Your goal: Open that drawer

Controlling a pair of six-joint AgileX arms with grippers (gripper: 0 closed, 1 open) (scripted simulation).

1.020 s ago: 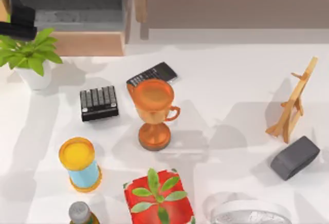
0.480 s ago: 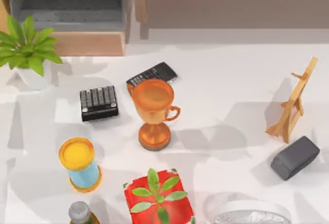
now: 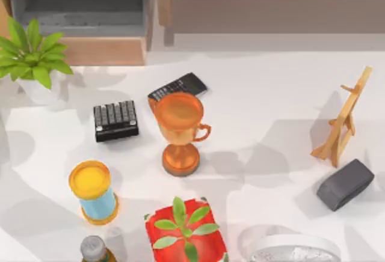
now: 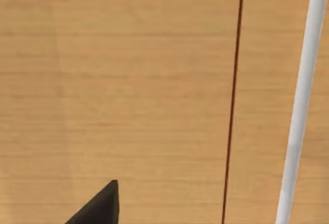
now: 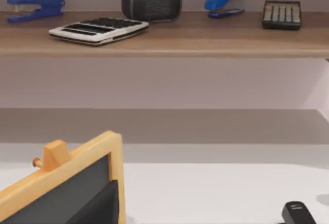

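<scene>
The drawer stands at the table's back left. It is pulled out: its light tan front panel faces the table and its dark grey inside lies bare behind it. The left wrist view looks close onto a light wood surface crossed by a thin dark line and a white bar, with one dark fingertip at the picture's edge. In the right wrist view a dark fingertip sits in front of a small wood-framed chalkboard.
A potted plant stands just before the drawer's left end. A black keypad, calculator, orange trophy, yellow-topped can and red-potted plant fill the middle. Easel and grey speaker stand right; the long desk is behind.
A second ago my left gripper stood at the top view's left edge beside the drawer; it has since drawn out of that view. The shadows on the table have shifted. The drawer has not moved.
</scene>
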